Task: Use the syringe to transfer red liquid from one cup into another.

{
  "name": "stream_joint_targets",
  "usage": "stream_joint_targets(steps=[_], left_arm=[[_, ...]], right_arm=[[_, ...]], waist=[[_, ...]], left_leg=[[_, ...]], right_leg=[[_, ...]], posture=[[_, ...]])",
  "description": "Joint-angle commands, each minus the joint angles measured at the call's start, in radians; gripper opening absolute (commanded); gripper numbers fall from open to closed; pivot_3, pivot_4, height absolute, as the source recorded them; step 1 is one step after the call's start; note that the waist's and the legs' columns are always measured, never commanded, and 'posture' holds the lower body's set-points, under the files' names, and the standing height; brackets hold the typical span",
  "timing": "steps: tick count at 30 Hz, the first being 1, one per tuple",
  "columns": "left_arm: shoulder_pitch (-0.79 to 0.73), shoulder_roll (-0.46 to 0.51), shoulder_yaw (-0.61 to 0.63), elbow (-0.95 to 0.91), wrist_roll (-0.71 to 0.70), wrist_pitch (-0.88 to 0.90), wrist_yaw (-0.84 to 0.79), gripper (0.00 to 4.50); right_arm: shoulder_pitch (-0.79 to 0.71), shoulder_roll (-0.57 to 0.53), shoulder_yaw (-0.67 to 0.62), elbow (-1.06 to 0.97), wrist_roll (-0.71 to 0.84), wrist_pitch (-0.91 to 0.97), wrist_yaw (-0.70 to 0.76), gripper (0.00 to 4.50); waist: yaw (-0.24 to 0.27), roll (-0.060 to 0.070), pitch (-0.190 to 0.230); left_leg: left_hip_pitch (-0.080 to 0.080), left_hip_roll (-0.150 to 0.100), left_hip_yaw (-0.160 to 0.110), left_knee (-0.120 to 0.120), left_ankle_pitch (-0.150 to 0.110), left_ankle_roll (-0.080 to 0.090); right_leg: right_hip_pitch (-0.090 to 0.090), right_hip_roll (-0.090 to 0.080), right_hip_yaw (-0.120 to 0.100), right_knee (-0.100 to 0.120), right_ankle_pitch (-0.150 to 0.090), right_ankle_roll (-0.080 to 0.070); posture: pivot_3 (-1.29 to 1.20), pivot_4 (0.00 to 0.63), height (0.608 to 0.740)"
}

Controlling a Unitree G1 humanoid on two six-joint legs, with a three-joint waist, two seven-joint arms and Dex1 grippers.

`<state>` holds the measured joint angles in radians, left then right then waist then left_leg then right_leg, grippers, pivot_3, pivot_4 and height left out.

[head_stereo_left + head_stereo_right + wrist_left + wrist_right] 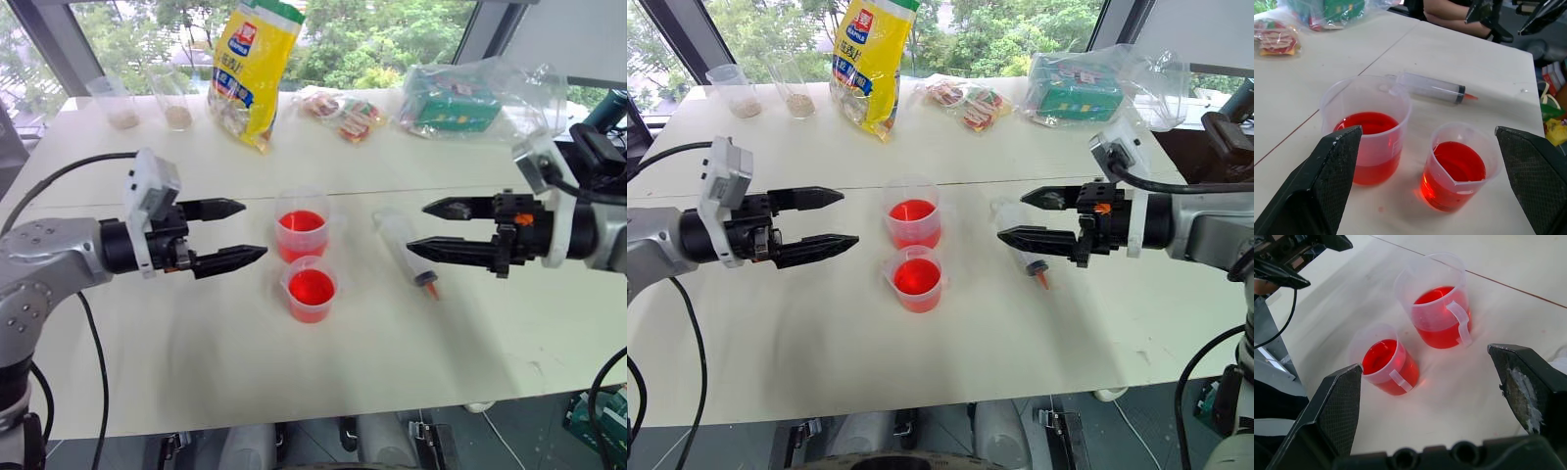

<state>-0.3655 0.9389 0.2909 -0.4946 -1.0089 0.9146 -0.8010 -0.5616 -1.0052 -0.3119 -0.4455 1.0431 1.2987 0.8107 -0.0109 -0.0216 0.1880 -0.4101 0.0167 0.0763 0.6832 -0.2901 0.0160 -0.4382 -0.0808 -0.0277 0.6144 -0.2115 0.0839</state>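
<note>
Two clear plastic cups of red liquid stand mid-table: a larger cup [302,235] behind and a smaller cup [313,289] in front. To their right the clear syringe [407,253] lies flat on the table, its orange tip toward the front edge. My left gripper [242,233] hovers open to the left of the cups, fingers pointing at them, nothing between them. Above the syringe hangs my right gripper [427,225], open and empty, pointing left toward the cups. The left wrist view looks over both cups [1365,129] and the syringe [1432,88].
Along the far table edge stand a yellow snack bag [253,69], two clear cups with grains [147,98], a packet of snacks [343,113] and a plastic bag holding a green box [460,98]. A table seam runs across behind the cups.
</note>
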Motion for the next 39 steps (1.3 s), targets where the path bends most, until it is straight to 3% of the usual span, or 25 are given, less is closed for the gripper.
stream_joint_targets(steps=[1, 14, 18, 24, 32, 39], left_arm=[[-0.019, 0.004, 0.030, -0.017, -0.025, -0.002, 0.016, 4.50], [-0.045, -0.040, -0.014, -0.013, -0.011, -0.032, 0.015, 4.50], [-0.045, -0.067, -0.038, -0.026, 0.002, -0.043, 0.035, 4.50], [-0.053, -0.107, -0.082, -0.014, 0.026, -0.073, 0.030, 4.50], [-0.091, -0.155, -0.147, 0.036, 0.089, -0.123, -0.010, 4.50], [-0.096, -0.169, -0.159, 0.038, 0.132, -0.148, -0.018, 4.50]], right_arm=[[-0.010, -0.035, -0.009, 0.000, 0.006, -0.026, 0.013, 4.47], [0.001, -0.078, -0.001, 0.040, -0.020, -0.027, -0.001, 4.47], [-0.014, -0.117, 0.069, 0.090, -0.085, -0.024, -0.014, 4.47], [-0.166, -0.134, 0.285, 0.223, -0.228, 0.051, -0.068, 4.47], [-0.335, -0.021, 0.533, 0.472, -0.423, 0.051, -0.061, 4.47], [-0.465, 0.175, 0.684, 0.746, -0.597, -0.065, -0.025, 4.47]], waist=[[0.000, 0.000, 0.000], [0.001, 0.000, 0.000], [0.000, 0.000, 0.000], [-0.002, 0.000, 0.000], [0.000, 0.000, 0.000], [-0.005, 0.000, 0.000]], left_leg=[[0.000, 0.000, 0.000, 0.000, 0.000, 0.000], [0.000, 0.000, 0.000, 0.000, 0.000, 0.000], [0.000, 0.000, 0.000, 0.000, 0.000, 0.000], [0.000, 0.000, 0.001, 0.000, 0.000, 0.000], [0.000, 0.000, 0.001, 0.000, 0.000, 0.000], [0.000, -0.001, 0.001, 0.000, 0.000, 0.000]], right_leg=[[0.000, 0.000, 0.000, 0.000, 0.000, 0.000], [0.000, 0.000, 0.000, 0.000, 0.000, 0.000], [0.000, 0.000, 0.000, 0.000, 0.000, 0.000], [0.000, 0.000, 0.001, 0.000, 0.000, 0.000], [-0.001, 0.000, 0.001, 0.000, 0.000, 0.000], [-0.001, 0.001, 0.001, 0.001, 0.000, 0.000]], posture=[[0.00, 0.150, 0.740], [0.00, 0.150, 0.740], [0.00, 0.150, 0.740], [0.00, 0.150, 0.740], [0.00, 0.150, 0.740], [0.00, 0.150, 0.740]])
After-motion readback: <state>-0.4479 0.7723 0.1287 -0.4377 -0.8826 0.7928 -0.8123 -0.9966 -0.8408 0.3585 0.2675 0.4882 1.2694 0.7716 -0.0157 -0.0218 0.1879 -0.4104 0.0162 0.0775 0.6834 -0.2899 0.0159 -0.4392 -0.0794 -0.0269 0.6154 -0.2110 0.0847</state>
